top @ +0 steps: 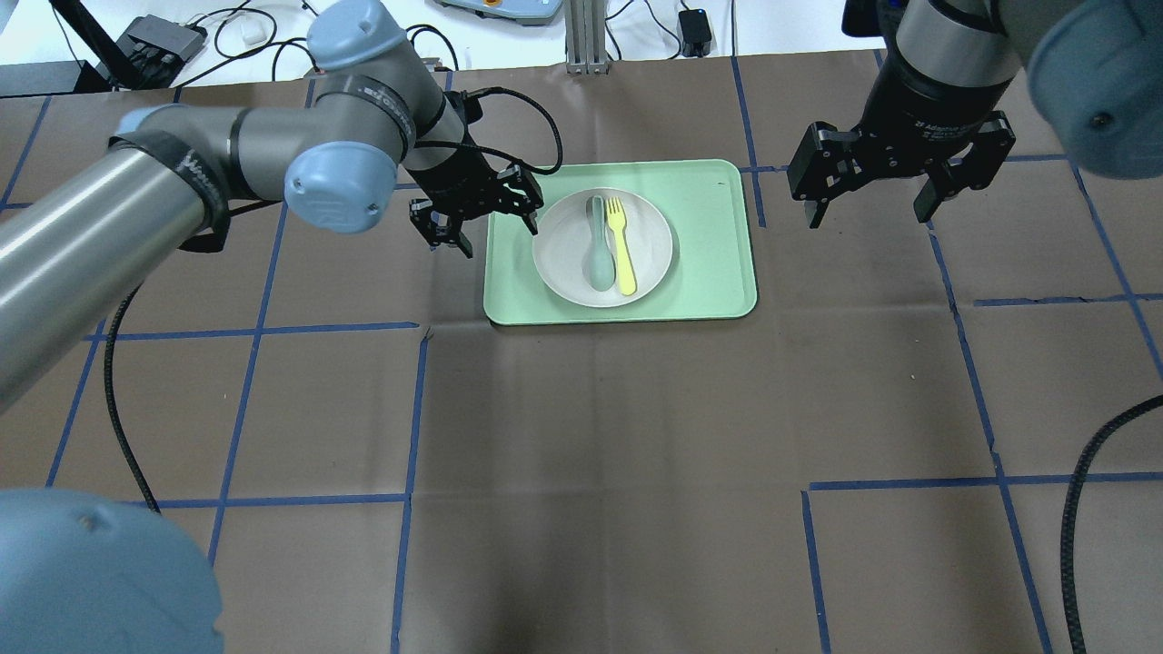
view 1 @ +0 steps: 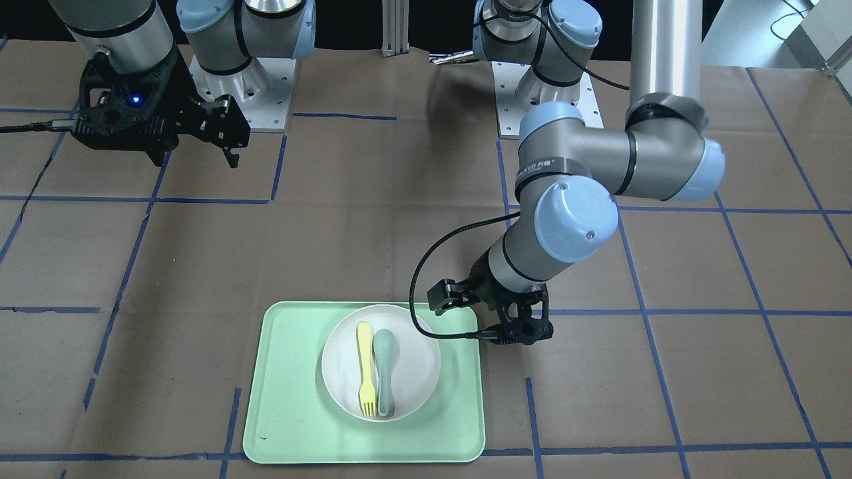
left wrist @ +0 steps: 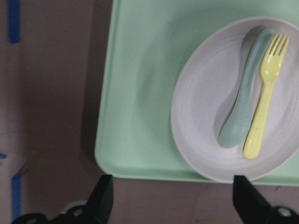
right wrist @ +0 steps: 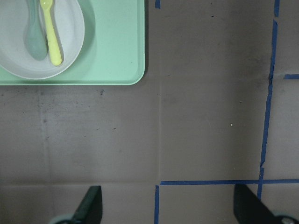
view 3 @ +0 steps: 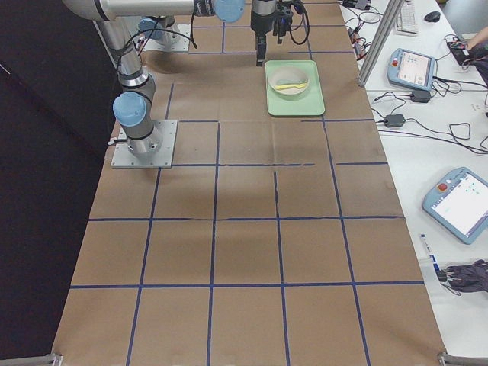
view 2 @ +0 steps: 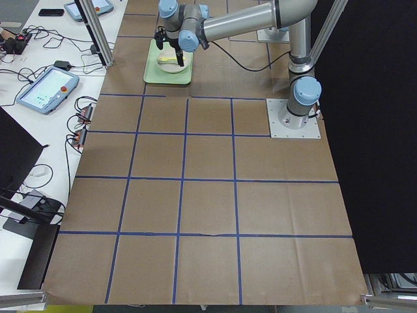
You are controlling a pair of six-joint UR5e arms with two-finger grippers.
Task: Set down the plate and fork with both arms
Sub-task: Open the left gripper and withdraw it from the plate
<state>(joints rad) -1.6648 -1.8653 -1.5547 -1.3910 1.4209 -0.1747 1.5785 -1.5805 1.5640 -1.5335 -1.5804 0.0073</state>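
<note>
Plate (top: 565, 262) holds fork (top: 622, 251) and spoon (top: 598, 256) on the tray (top: 713, 268).
Left gripper (top: 500, 234) gapes wide at the tray's edge; right gripper (top: 868, 218), fingers also spread, hangs well apart from it.

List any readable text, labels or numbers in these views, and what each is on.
"Adaptive": white print on the right arm's wrist, overhead view; neighbouring words blurred.
Left arm's band print: too blurred to read.
Plate, fork, tray: no markings visible.
</note>
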